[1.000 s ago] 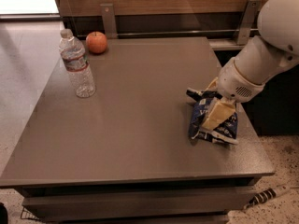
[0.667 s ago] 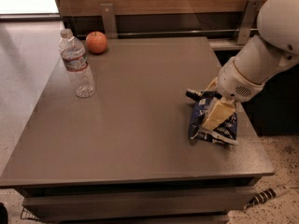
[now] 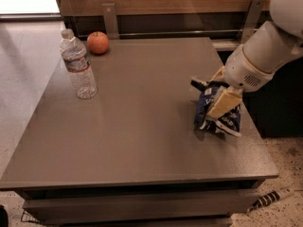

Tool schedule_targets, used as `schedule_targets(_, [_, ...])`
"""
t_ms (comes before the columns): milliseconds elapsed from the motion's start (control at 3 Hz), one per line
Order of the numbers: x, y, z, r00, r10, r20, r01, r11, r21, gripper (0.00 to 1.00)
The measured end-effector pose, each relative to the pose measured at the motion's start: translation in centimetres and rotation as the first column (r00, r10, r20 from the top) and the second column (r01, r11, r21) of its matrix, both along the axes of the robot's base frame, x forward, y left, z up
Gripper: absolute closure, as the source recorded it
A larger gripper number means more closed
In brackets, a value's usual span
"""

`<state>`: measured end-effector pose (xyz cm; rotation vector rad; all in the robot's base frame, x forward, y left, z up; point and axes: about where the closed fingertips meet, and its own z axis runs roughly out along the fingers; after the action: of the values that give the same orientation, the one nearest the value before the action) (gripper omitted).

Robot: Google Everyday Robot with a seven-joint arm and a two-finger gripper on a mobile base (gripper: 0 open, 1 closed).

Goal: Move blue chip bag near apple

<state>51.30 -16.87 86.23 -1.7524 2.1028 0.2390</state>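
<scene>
The jaws of our gripper [image 3: 213, 98] are closed on the blue chip bag [image 3: 229, 120], at the right side of the tabletop [image 3: 137, 136]. The bag leans, and its bottom looks to be just off the tabletop. The apple [image 3: 98, 42] sits far off at the back left corner, with the water bottle [image 3: 78, 67] near it. We think we should hold tight, lift the bag a little more and carry it across, keeping away from the bottle so it doesn't tip. Since a second ago the jaws have shut and the arm has risen a little with the bag; apple and bottle are where they were.
</scene>
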Motion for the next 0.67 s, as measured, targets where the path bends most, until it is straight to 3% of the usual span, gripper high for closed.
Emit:
schedule_targets(333, [4.0,-1.4,6.4,0.9922,0.033,0.12,-0.04,0.998,0.053,1.0])
schedule_targets(667, [7.4,-1.5,10.6,0.9785,0.046,0.201,-0.072,0.99,0.123,1.0])
